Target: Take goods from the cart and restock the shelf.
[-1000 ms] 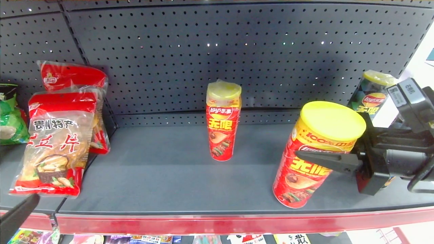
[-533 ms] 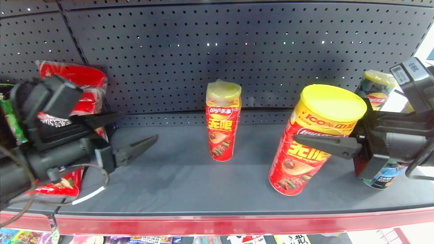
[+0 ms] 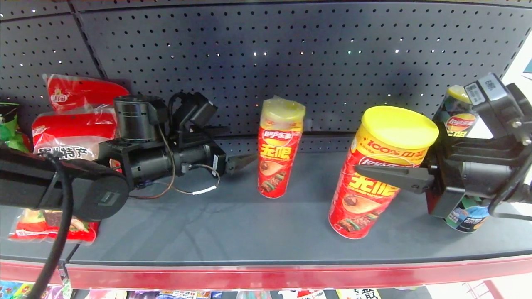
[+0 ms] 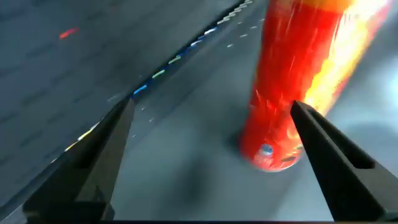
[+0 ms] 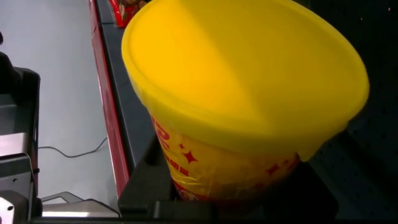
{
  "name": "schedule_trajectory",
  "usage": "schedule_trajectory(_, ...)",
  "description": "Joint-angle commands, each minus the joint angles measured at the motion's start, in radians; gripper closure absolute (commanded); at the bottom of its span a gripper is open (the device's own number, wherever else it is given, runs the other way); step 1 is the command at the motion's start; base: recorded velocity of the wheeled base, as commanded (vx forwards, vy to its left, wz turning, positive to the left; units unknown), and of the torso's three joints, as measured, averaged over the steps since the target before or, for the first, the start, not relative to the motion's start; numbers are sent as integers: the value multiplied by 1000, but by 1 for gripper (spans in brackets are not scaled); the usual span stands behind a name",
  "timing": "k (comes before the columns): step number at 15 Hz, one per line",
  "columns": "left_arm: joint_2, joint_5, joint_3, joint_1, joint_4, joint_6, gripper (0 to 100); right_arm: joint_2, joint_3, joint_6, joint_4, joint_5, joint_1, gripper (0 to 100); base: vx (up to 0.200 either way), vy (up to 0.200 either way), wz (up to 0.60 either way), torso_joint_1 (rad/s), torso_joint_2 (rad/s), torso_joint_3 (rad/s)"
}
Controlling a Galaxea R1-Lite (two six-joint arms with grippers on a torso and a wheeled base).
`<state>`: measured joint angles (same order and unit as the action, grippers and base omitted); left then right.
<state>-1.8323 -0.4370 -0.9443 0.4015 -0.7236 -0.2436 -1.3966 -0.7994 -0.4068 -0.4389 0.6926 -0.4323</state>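
Observation:
A large red chip can (image 3: 365,203) with a yellow lid (image 5: 249,74) leans at the right of the dark shelf (image 3: 199,224), its base low over the shelf floor. My right gripper (image 3: 388,166) is shut on its upper body, one finger (image 3: 395,177) across the front. A slimmer red can (image 3: 279,153) with a pale lid stands upright mid-shelf near the back wall. My left gripper (image 3: 243,154) is level with it just to its left and open. In the left wrist view this can (image 4: 292,81) stands ahead between the spread fingers (image 4: 106,155), the right-hand one touching it.
Red snack bags (image 3: 75,124) stand at the left behind my left arm, with a green bag (image 3: 8,137) beyond them. A dark can (image 3: 455,120) stands at the back right, partly hidden by my right gripper. A pegboard wall (image 3: 291,62) closes the back. A red lip (image 3: 266,274) edges the front.
My left arm has come up from the lower left and extended right across the shelf to the slim can, which now stands slightly further right. The right gripper lifted the large can slightly and moved it inward.

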Motion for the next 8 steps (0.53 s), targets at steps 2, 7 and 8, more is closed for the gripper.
schedule_trajectory(2,-4,-3,19,33,-7,3,0,-22,0,0,-3,-1,1,100,0,0,0,0,0,0)
schedule_trajectory(7,31,-8,67,2,-8,7,0,-56,-3,0,-23,-1,1,100,0,0,0,0,0,0)
schedule_trajectory(8,21,-8,55,5,-8,17,0,-58,-3,0,-24,-2,1,100,0,0,0,0,0,0)
